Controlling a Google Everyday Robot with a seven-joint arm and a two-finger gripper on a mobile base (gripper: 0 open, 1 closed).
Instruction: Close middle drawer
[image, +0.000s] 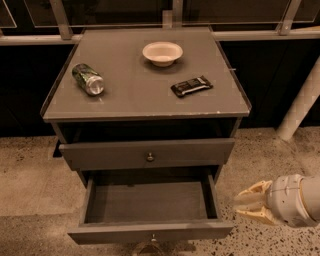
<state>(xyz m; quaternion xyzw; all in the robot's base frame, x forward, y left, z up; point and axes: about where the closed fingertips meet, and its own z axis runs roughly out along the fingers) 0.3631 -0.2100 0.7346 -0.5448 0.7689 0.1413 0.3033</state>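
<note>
The middle drawer (150, 232) is pulled far out at the bottom of the grey cabinet. It has a low, wide front with a tiny knob (153, 238), and its shallow grey tray (147, 201) holds nothing. My gripper (241, 204) hovers to the right of the drawer's right front corner, apart from it, at about the tray's height. Its cream fingers (252, 192) point left and lie close together, holding nothing.
The drawer above (147, 153), with a taller front and a brass knob, stands slightly out. On the cabinet top (135, 95) lie a green can (88, 79), a white bowl (162, 52) and a dark snack bar (191, 86). A white post (300, 107) stands at the right, on speckled floor.
</note>
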